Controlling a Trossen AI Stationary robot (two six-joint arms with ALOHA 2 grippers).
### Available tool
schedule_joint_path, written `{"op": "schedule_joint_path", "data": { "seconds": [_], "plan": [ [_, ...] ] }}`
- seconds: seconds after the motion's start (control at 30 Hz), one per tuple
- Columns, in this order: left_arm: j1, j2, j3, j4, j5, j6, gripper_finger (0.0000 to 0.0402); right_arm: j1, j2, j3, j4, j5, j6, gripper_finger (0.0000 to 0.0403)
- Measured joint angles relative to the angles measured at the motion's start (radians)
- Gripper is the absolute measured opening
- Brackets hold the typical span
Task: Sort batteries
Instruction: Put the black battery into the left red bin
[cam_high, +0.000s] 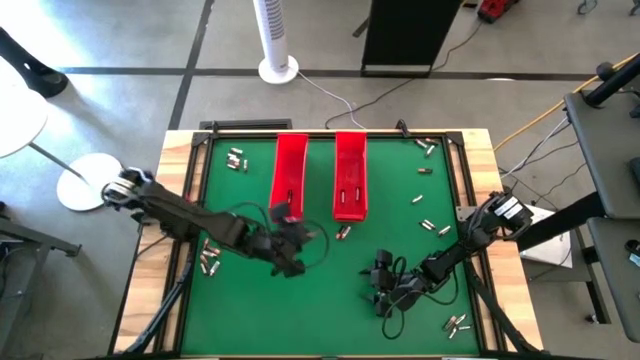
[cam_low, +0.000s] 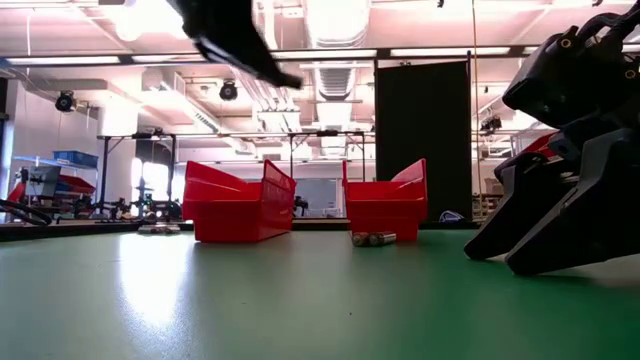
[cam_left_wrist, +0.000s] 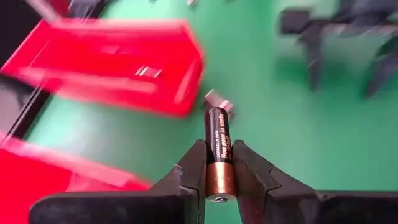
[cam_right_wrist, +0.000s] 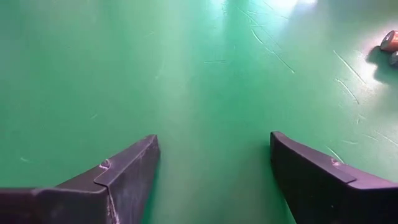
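Two red trays (cam_high: 350, 175) side by side on the green table (cam_high: 250, 300). Left gripper (cam_left_wrist: 219, 186) raised near the left tray's near end, clamped on one battery (cam_left_wrist: 218, 146) with a coppery end. Right gripper (cam_right_wrist: 214, 171) spread wide, empty, low over bare mat. Other batteries (cam_high: 428, 226) scattered across the table, two (cam_low: 372, 238) lying before the right tray.

Two trays side by side at table's twelve o'clock, left tray (cam_high: 289, 177), right tray (cam_high: 350, 174), loose batteries (cam_high: 343, 232) just at right tray's six o'clock, more batteries (cam_high: 210, 258) at nine o'clock edge.
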Motion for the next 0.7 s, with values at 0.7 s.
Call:
{"op": "schedule_joint_path", "data": {
  "seconds": [0.7],
  "plan": [
    [0.671, -0.066, 0.003, -0.288, 0.387, 0.532, 0.0037, -0.195, -0.172, -0.002, -0.162, -0.057, -0.116, 0.031]
  ]
}}
